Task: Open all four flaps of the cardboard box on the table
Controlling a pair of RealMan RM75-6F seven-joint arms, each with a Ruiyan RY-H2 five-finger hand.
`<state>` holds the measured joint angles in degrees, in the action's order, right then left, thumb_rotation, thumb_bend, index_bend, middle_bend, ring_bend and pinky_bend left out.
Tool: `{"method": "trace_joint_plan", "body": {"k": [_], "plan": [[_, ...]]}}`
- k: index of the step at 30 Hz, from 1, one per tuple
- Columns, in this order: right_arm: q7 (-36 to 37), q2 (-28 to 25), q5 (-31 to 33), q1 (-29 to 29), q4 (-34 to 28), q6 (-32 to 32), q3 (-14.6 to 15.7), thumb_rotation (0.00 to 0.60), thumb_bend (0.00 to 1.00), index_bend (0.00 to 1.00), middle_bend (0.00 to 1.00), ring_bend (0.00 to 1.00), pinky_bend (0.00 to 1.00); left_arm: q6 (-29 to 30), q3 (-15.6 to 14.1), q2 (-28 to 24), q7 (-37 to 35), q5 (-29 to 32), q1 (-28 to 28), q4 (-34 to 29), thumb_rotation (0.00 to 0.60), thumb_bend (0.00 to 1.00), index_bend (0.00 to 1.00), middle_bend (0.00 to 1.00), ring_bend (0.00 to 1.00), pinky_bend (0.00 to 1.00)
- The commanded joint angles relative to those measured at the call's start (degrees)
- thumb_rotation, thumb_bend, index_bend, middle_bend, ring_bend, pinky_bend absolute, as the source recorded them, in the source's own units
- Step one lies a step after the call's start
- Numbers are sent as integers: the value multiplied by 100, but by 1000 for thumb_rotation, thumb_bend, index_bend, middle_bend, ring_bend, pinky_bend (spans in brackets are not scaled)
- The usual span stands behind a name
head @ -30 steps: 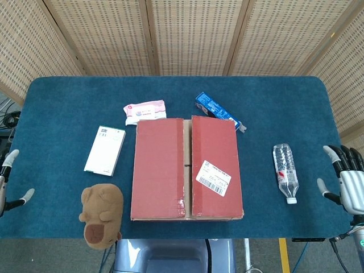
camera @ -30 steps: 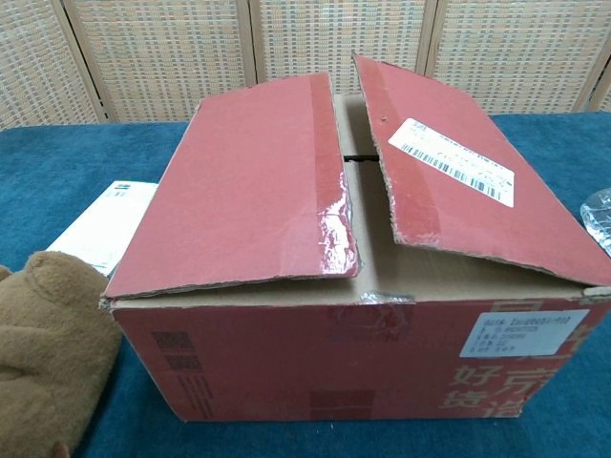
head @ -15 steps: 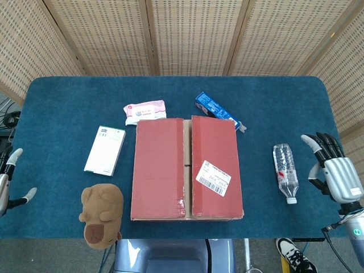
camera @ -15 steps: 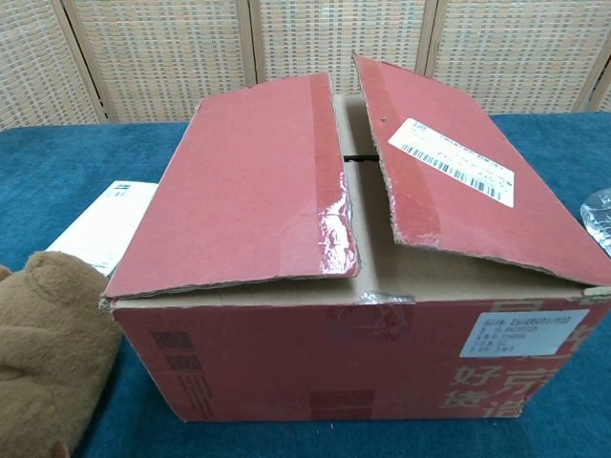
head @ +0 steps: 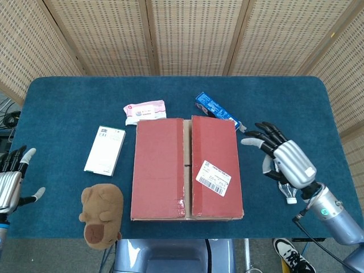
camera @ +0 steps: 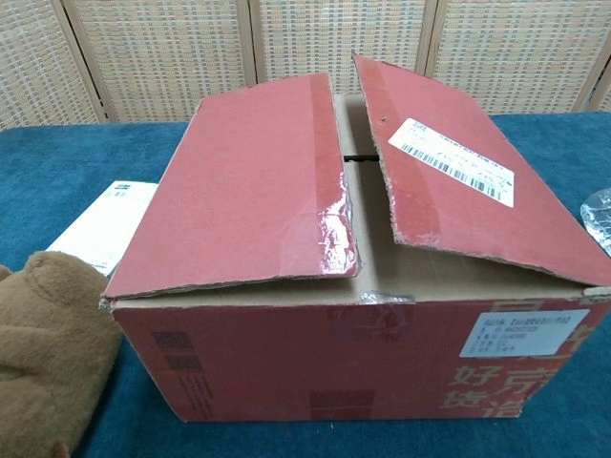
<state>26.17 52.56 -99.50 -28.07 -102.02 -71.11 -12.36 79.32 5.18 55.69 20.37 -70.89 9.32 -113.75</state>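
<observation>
A red cardboard box (head: 186,168) (camera: 363,277) sits mid-table. Its two long top flaps, left flap (head: 158,168) (camera: 250,186) and right flap (head: 216,165) (camera: 458,181), lie almost closed with a narrow gap between them; the chest view shows both slightly raised. The inner flaps are hidden beneath. My right hand (head: 281,159) hovers just right of the box, fingers spread, holding nothing, above a water bottle. At the table's left edge is my left hand (head: 11,185), open and empty. Neither hand shows in the chest view.
A brown plush toy (head: 101,213) (camera: 43,353) lies at the box's front left. A white carton (head: 104,149) (camera: 100,224) lies left of the box. A pink packet (head: 145,110) and a blue tube box (head: 219,111) lie behind it. The bottle's cap (head: 291,199) shows under my right hand.
My right hand has swept left from the table's right edge to beside the box, over the bottle. My left hand has edged slightly inward. The box is unchanged.
</observation>
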Motion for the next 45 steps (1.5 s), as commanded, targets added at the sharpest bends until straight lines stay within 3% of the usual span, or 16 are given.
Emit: {"method": "trace_joint_plan", "body": {"k": [1, 17, 45], "plan": [[-86, -6, -137, -237, -153, 218, -32, 600, 1000, 260, 224, 0, 44, -37, -6, 24, 38, 25, 34, 6, 559, 256, 71, 0, 0, 0], [-695, 38, -124, -1069, -573, 1185, 58, 600, 1000, 300, 260, 0, 43, -222, 46, 133, 232, 165, 278, 32, 559, 256, 71, 0, 0, 0], [-1745, 591, 239, -1693, -708, 1796, 213, 600, 1000, 300, 260, 0, 44, -413, -5, 229, 142, 396, 437, 237, 559, 257, 71, 0, 0, 0]]}}
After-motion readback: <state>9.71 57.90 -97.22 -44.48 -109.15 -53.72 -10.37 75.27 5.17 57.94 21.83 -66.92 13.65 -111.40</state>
